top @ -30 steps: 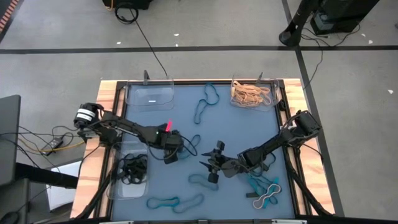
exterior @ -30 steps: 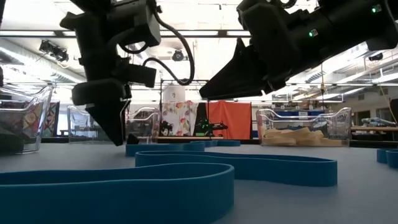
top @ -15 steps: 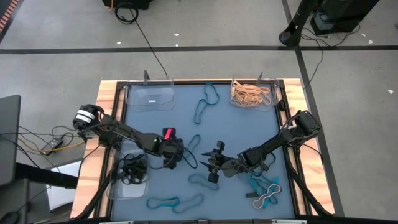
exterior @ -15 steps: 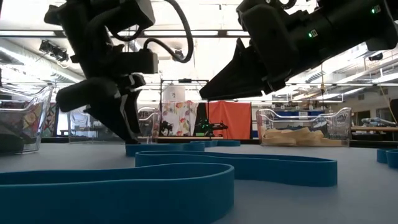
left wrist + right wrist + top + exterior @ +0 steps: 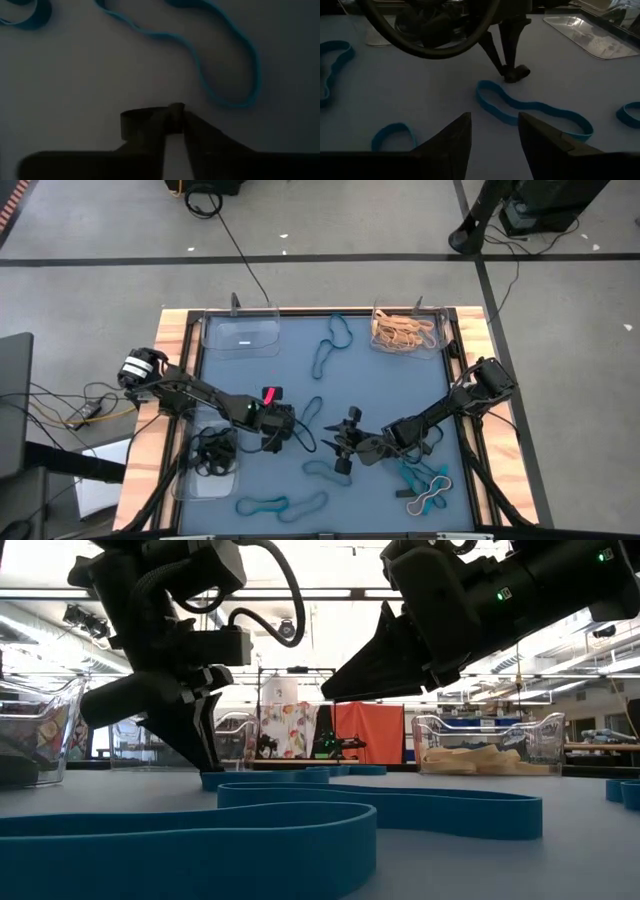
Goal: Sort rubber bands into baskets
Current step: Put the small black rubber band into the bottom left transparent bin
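Observation:
My left gripper stands with its tips on the blue mat, left of the table's middle, shut on a small black rubber band. My right gripper hangs open over the mat near the middle, nothing between its fingers. Several teal-blue rubber bands lie flat on the mat, one between the two grippers. The baskets: a clear one at the far left, one with tan bands at the far right, one with black bands at the near left. My left gripper pinches the black band at one end of its loop between its two fingertips. The fingers come steeply from above, slanting. The rest of the loop sticks out sideways and lies on the mat.
A long teal band lies just beyond my left gripper. More teal bands lie along the near edge and at the near right, beside a pale band. Another teal one lies between the far baskets.
My left gripper has shifted a little toward the near edge, rolled about its own axis, and shut on the black band. My right gripper has kept still.

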